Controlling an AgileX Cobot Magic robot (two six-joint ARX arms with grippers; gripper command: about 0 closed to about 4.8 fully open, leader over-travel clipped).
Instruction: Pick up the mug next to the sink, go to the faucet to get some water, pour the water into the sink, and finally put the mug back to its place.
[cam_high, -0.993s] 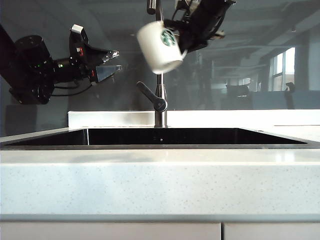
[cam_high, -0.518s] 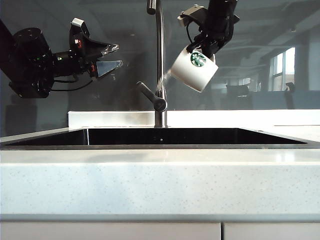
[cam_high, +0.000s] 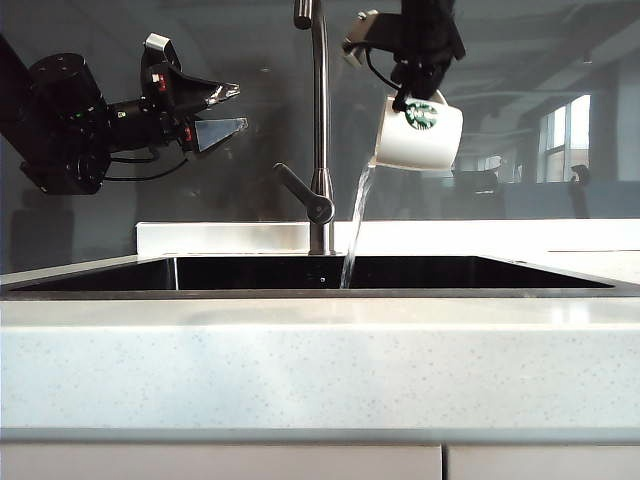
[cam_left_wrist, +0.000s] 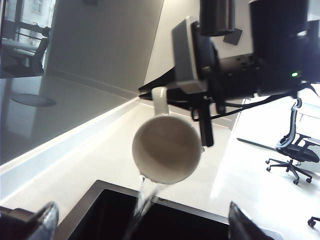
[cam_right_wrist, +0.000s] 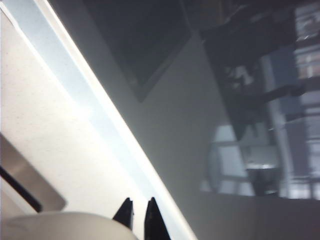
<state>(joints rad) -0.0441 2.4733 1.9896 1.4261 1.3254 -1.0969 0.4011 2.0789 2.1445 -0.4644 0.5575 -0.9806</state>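
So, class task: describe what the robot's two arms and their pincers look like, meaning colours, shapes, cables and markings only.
Both arms are black and chunky. The left pincer has two pointed, wedge-shaped fingers with a metallic sheen, a white block on top, small red and green lights, and a thin black cable looping beneath. The right pincer has slim dark fingers, a pale grey camera box, black cables and a green light.

My left gripper (cam_high: 222, 110) sits upper left of ext. view, arm level, jaws spread wide, nothing in them. Right gripper (cam_high: 407, 97) top center-right, pointing down, pinched tight on the mug (cam_high: 420, 135) handle.
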